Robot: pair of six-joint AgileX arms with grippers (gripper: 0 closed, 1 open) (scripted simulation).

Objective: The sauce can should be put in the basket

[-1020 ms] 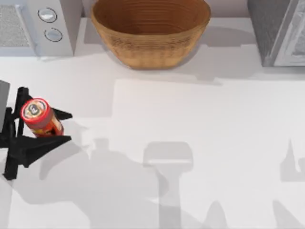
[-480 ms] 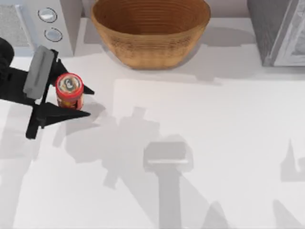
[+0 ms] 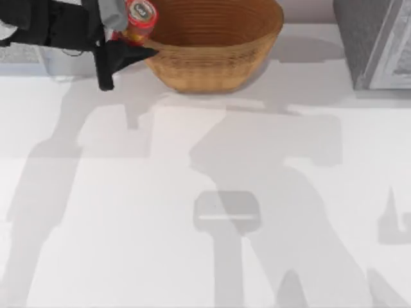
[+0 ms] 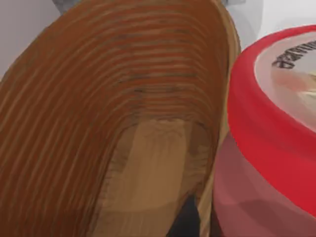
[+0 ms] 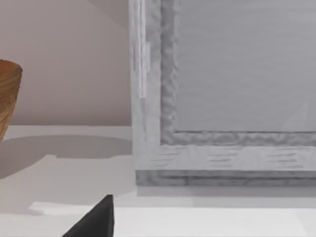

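Observation:
The basket (image 3: 212, 64), a wide tan wicker bowl, stands at the back middle of the table. My left gripper (image 3: 131, 32) hovers at its left rim, shut on the sauce can (image 3: 140, 14), a small red can with a silvery top. The can hangs just over the rim's left edge. In the left wrist view the red can (image 4: 271, 143) looms close beside the basket's ribbed inside (image 4: 113, 123). A black part of my right gripper (image 5: 96, 222) shows low in the right wrist view, off to the table's right.
A grey appliance (image 3: 379, 42) stands at the back right, seen close in the right wrist view (image 5: 222, 98). Another pale appliance (image 3: 64, 64) sits at the back left under my left arm. The white table (image 3: 205, 192) stretches open in front of the basket.
My left gripper has lifted the sauce can from the table's left side and carried it back and rightward, up to the basket's left rim.

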